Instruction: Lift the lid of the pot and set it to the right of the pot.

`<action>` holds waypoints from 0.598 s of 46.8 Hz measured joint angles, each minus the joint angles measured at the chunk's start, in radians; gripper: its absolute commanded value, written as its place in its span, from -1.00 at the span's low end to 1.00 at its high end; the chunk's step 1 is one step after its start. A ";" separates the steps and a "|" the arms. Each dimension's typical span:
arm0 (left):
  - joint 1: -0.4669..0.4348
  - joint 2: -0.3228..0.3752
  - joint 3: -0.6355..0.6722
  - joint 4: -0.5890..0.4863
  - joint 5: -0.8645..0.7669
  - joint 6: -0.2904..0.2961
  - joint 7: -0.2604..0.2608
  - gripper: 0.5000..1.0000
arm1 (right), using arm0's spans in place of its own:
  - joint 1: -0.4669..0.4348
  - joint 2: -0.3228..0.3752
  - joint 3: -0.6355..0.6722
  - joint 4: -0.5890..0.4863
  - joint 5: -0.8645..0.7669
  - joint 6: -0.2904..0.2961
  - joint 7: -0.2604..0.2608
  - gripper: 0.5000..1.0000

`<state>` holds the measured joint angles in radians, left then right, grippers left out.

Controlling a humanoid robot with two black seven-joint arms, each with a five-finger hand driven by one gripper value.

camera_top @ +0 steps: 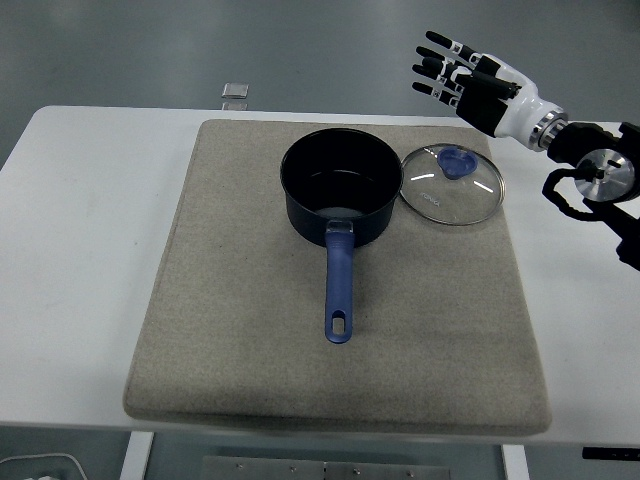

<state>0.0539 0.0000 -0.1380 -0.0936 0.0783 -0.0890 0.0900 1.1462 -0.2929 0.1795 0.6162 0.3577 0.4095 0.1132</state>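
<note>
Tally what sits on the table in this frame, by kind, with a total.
Mats: 1, the grey mat.
Pots: 1, the pot with a blue handle, on the mat.
Lids: 1, the glass lid, flat on the mat right of the pot.
Total: 3
</note>
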 measured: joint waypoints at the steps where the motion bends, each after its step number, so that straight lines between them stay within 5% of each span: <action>1: 0.000 0.000 0.000 0.000 0.000 0.000 0.000 1.00 | 0.000 0.000 0.000 -0.002 0.006 0.000 -0.001 0.60; 28: 0.000 0.000 0.000 0.000 0.000 0.000 0.000 1.00 | 0.001 -0.002 0.000 -0.036 0.010 -0.040 -0.004 0.61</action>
<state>0.0537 0.0000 -0.1381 -0.0936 0.0782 -0.0890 0.0900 1.1472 -0.2945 0.1795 0.5798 0.3675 0.3696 0.1089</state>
